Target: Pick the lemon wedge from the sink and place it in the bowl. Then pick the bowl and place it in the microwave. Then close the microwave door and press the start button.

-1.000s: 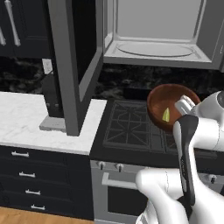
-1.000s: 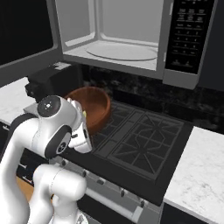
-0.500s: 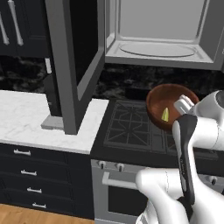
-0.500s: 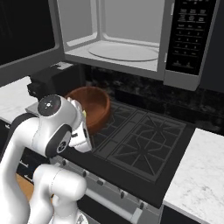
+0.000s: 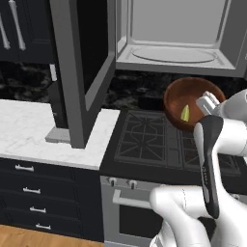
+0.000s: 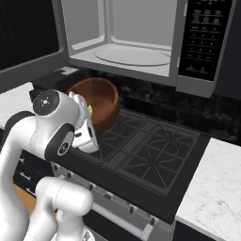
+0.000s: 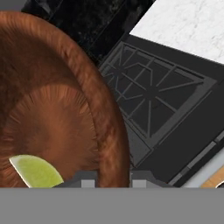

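Drawers: dark fronts with light bar handles, far left, below the tabletop.
Tabletop: white marble, left of the stove; a second marble stretch lies right of the stove in the right base view.
Microwave door: swung wide open, grey frame with dark glass, its lower edge hanging above the left tabletop.
Stove: black gas cooktop with dark grates, between the two marble stretches, oven front with bar handle beneath.
Microwave: built in above the stove, cavity open, light grey inside, round turntable plate bare on its floor; control panel on its right side in the right base view.
Bowl: reddish-brown, glossy inside, lifted clear of the stove, below the microwave's opening and tilted toward the left base camera.
Lemon wedge: yellow-green, lying inside the bowl near the gripped side.
Gripper: clamped on the bowl's rim, one finger inside the wall, the other outside; in the left base view it sits at the bowl's right edge.
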Tool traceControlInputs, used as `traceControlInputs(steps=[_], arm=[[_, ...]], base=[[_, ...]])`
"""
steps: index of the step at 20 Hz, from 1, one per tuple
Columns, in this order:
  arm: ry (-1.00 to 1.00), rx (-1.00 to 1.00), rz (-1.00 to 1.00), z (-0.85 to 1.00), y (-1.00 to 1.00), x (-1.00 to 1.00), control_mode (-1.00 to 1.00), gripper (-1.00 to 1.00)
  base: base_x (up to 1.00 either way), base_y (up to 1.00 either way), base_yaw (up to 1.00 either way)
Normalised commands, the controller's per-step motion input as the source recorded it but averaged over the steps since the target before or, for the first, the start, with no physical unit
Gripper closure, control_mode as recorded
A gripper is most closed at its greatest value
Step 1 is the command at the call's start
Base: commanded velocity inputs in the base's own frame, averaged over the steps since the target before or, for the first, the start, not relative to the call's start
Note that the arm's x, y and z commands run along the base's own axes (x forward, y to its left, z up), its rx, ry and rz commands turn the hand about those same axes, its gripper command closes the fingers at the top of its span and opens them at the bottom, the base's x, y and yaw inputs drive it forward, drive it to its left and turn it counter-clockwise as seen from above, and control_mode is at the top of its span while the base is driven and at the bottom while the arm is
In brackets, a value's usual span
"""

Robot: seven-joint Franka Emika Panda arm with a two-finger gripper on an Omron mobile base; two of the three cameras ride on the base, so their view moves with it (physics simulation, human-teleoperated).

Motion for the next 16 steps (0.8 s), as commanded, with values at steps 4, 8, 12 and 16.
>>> traceControlInputs(steps=[4,8,12,16], arm=[[0.0,0.0,0.0,0.66,-0.07,0.01,-1.0,1.0],[0.02,0.0,0.0,0.79,0.0,0.05,-1.0,1.0],[0.01,0.0,0.0,0.66,-0.01,0.08,-1.0,1.0],[0.0,0.0,-0.01,0.62,-0.02,0.0,-1.0,1.0]], base=[[0.0,0.0,0.0],[0.0,0.0,0.0],[0.0,0.0,0.0],[0.0,0.0,0.0]])
